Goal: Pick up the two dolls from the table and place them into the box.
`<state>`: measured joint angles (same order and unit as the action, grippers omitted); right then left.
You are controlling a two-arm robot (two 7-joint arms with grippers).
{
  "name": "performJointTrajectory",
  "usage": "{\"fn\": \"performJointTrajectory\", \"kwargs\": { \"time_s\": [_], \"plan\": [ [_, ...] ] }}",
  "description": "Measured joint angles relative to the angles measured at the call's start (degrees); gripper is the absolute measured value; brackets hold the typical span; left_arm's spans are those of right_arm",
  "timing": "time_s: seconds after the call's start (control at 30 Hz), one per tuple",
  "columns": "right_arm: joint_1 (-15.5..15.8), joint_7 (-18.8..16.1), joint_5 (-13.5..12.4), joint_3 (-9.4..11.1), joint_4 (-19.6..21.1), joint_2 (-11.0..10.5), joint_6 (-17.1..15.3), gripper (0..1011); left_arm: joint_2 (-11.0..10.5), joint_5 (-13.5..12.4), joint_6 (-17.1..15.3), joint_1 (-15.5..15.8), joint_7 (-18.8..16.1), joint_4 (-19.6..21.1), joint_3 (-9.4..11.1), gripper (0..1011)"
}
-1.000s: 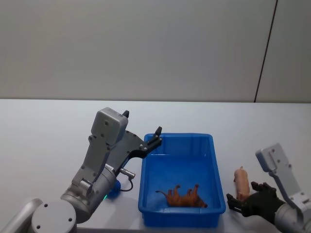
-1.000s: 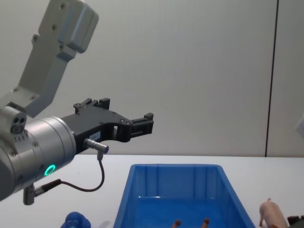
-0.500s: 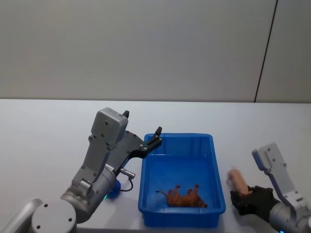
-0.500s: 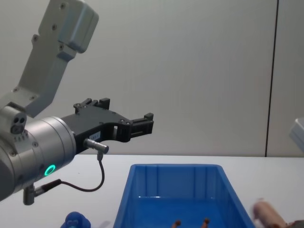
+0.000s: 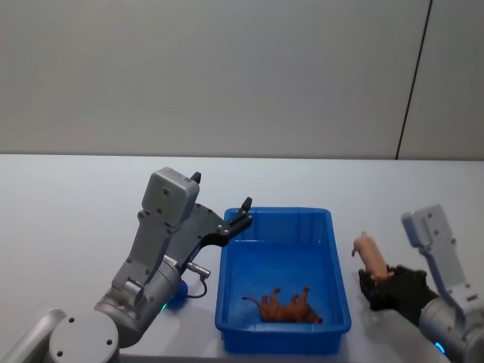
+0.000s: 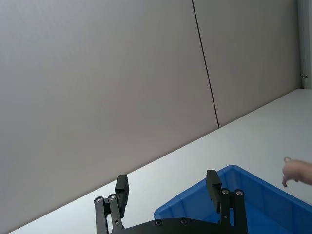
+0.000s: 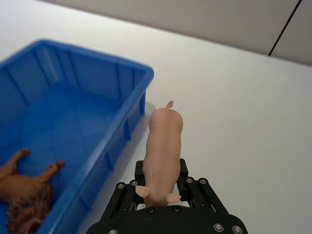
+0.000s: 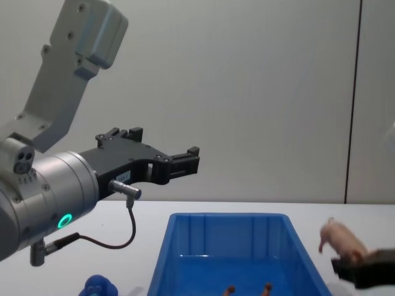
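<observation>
The right gripper [image 5: 378, 280] has raised the pink pig doll [image 5: 370, 253] off the white desk [image 5: 76, 212]. A second ago the pig lay on the desk just right of the blue box [image 5: 278, 212], with the gripper low at its near end. Now the black fingers are clamped on the pig's head end, and its body tilts up and away from the gripper, tail farthest out. In the chest view it hangs clear of the desk, beside the box's right wall and outside it. The grasp looks to have succeeded, so what is likely left is carrying the pig leftward over the rim and letting go.

A brown animal doll [image 5: 286, 306] already lies on its side inside the box, near the front wall, so half the task appears done.

The left gripper [image 6: 166, 187] hovers above the box's far left corner, unmoved over the last second. Its fingers are spread wide with nothing between them.
</observation>
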<state>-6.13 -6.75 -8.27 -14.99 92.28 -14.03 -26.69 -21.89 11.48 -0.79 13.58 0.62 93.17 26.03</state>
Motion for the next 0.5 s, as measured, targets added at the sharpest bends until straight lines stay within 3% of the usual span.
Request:
{"fn": "performJointTrajectory", "kwargs": {
  "time_s": [0.23, 0.5],
  "plan": [
    [-0.1, 0.2, -0.9, 0.5, 2.7, 0.0, 2.2, 343, 0.0, 0.0, 0.0, 0.0, 0.0, 0.0, 0.0, 1002],
    [-0.8, -2.2, -1.4, 0.4, 6.2, 0.3, 3.0, 343, 0.0, 0.0, 0.0, 0.0, 0.0, 0.0, 0.0, 1002]
  ]
}}
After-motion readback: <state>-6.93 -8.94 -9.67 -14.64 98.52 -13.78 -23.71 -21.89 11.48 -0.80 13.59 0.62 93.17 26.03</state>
